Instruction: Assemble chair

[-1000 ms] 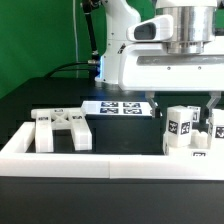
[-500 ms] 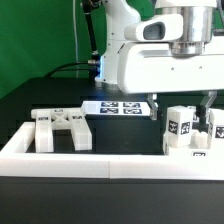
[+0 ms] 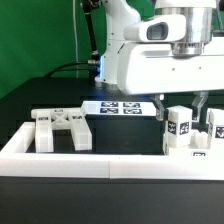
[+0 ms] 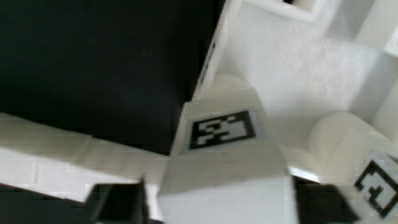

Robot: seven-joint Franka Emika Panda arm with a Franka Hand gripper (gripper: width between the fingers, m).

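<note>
White chair piece [image 3: 177, 112], black-and-white tag [image 3: 184, 127]

White X-braced panel [image 3: 62, 128] lying flat, tagged white blocks [image 3: 180, 127] upright, well apart

Reads as smooth matt white plastic on the blocky chair pieces [image 3: 62, 128], glossy white shell on the large robot body [image 3: 150, 65], dull matt black on the flat table top [image 3: 40, 95].

Exterior view: chair block [image 3: 180, 125] base hidden behind border wall [image 3: 100, 160] | neighbouring chair piece [image 3: 217, 128] cut off at the exterior view's right | wrist view: blurred, gripper [image 4: 210, 203] contact indeterminate
</note>
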